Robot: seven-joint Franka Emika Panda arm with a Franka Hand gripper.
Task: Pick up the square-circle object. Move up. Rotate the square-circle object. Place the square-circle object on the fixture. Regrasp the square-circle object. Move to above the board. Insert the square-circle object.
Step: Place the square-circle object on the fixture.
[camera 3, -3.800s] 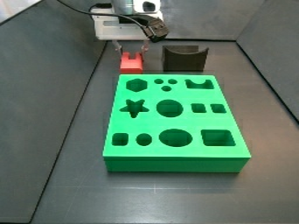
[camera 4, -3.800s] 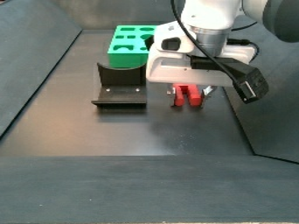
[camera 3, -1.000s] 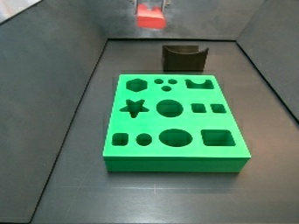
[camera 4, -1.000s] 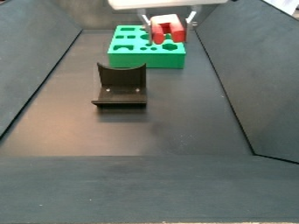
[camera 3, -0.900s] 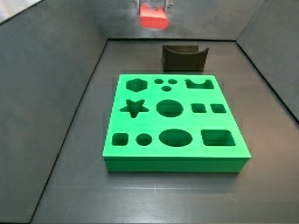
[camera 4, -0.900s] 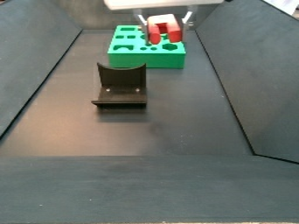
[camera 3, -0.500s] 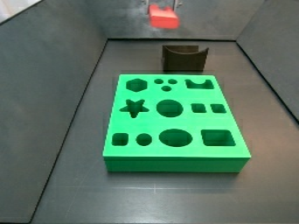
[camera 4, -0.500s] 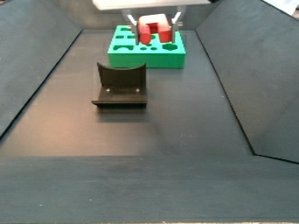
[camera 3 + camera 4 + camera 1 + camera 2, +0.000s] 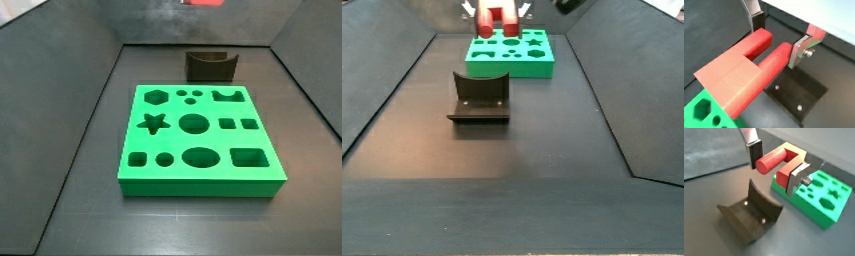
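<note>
High above the fixture, the gripper clamps the square-circle object between its fingers. Pickup and lift look done; placing on the fixture, regrasping and insertion into the board remain.

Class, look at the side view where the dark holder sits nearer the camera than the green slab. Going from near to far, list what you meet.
Near to far: the dark brown-black fixture, then the bright green board. The gripper hangs high above the fixture, shut on the red square-circle object.
</note>
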